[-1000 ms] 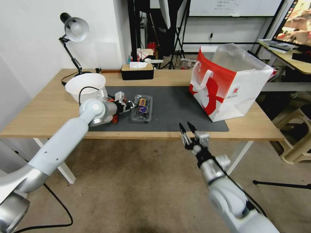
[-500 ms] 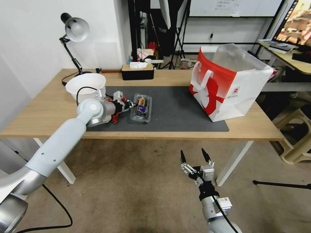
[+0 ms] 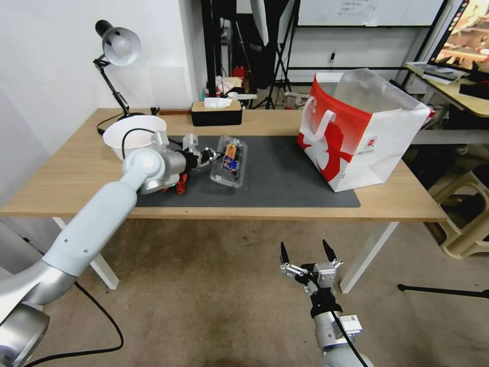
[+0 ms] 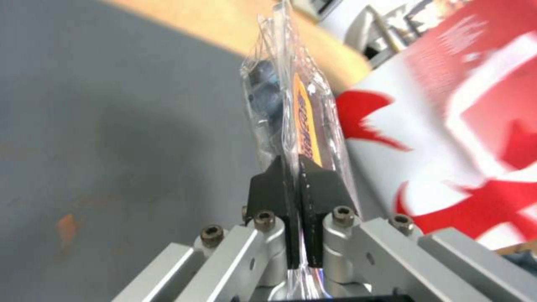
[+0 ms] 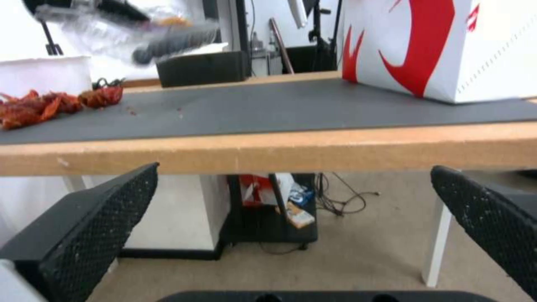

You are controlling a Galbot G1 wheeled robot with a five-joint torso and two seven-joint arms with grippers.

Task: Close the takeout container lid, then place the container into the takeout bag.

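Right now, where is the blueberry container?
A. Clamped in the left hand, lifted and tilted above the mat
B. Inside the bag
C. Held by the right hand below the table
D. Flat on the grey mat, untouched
A: the left hand pinches the closed container at its edge, tilted above the mat; the right hand hangs open below the table edge.

On your wooden table (image 3: pixel 71 168), a dark mat (image 3: pixel 285 178) covers the middle; the white bowl (image 3: pixel 133 133), desk lamp (image 3: pixel 118 48) and black tissue box (image 3: pixel 215 112) stand behind it.
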